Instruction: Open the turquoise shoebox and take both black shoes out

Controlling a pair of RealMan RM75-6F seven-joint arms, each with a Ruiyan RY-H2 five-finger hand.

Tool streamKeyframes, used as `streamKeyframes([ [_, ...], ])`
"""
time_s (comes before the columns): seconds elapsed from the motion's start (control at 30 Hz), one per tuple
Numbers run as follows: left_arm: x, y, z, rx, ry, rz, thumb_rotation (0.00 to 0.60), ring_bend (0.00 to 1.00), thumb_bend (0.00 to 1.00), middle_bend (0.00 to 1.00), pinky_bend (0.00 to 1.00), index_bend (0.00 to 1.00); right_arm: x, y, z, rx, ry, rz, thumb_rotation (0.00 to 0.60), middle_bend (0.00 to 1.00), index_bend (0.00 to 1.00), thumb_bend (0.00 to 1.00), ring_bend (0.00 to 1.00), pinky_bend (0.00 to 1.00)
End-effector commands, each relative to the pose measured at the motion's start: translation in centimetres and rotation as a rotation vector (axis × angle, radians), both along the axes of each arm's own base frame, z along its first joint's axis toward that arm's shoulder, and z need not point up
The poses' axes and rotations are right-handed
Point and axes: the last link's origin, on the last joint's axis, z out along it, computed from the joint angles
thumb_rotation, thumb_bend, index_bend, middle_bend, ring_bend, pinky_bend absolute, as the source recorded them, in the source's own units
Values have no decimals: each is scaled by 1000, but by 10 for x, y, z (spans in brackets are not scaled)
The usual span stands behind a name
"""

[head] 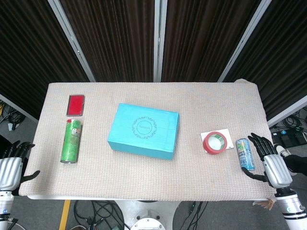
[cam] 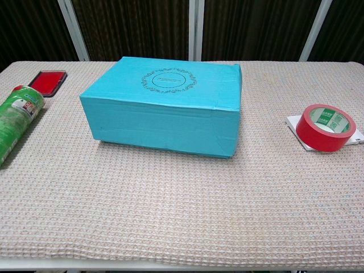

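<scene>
Shoebox: the turquoise shoebox [head: 144, 130] sits shut near the middle of the table [head: 144, 184], its lid on and a round dark emblem printed on top; in the chest view its front wall [cam: 162, 122] faces the camera.
Shoes: none can be seen on the table (the lid covers whatever the box holds).
Left hand: the left hand [head: 12, 167] hangs off the table edge, well to the left of the shoebox and nearer the robot; its fingers are spread and hold nothing.
Right hand: the right hand [head: 268, 160] is at the right table edge, well apart from the shoebox, fingers apart and empty, just beside a blue can [head: 245, 154].
Left of the shoebox: a green canister [head: 71, 141] lies on its side, with a red flat case [head: 76, 105] beyond it.
Right of the shoebox: a red tape roll [head: 214, 142] rests on a white card [head: 224, 134], between the box and the blue can.
</scene>
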Motion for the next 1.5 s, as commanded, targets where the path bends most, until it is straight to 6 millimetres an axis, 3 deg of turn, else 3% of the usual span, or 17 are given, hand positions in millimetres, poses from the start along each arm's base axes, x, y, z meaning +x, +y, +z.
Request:
streamKeyframes([
  [0.03,0,1,0,-2,1,2,600,80,22,156,166,223,2,-3,-2,7,4,7,600,15,0,108,0,0],
  [0.23,0,3,-1,-7,2,1,600,80,21,156,166,223,15,-21,-10,51,54,74,600,22,0,107,0,0],
  [0.4,1,2,0,-1,2,1,600,80,21,156,166,223,47,-68,-32,138,160,191,600,30,0,106,0,0],
  [0.63,-2,-5,0,4,0,28,600,80,22,156,166,223,96,-150,-89,170,272,312,600,43,0,22,0,0],
  [0.8,-5,-7,2,8,1,47,600,80,22,156,166,223,116,-183,-134,163,344,359,600,40,0,0,0,0],
  [0.97,-7,-10,5,16,1,63,600,80,21,156,166,223,129,-197,-171,153,384,409,600,16,0,0,0,0],
  [1.27,-8,-9,6,15,-9,67,600,80,21,156,166,223,144,-200,-205,88,406,558,600,27,0,22,0,0],
  [1.33,-8,-9,6,17,-11,69,600,80,21,156,166,223,143,-198,-207,80,427,605,600,63,29,91,0,0],
  [1.5,-9,-9,5,13,-10,71,600,80,21,156,165,223,136,-196,-205,69,452,648,600,230,267,384,0,0],
])
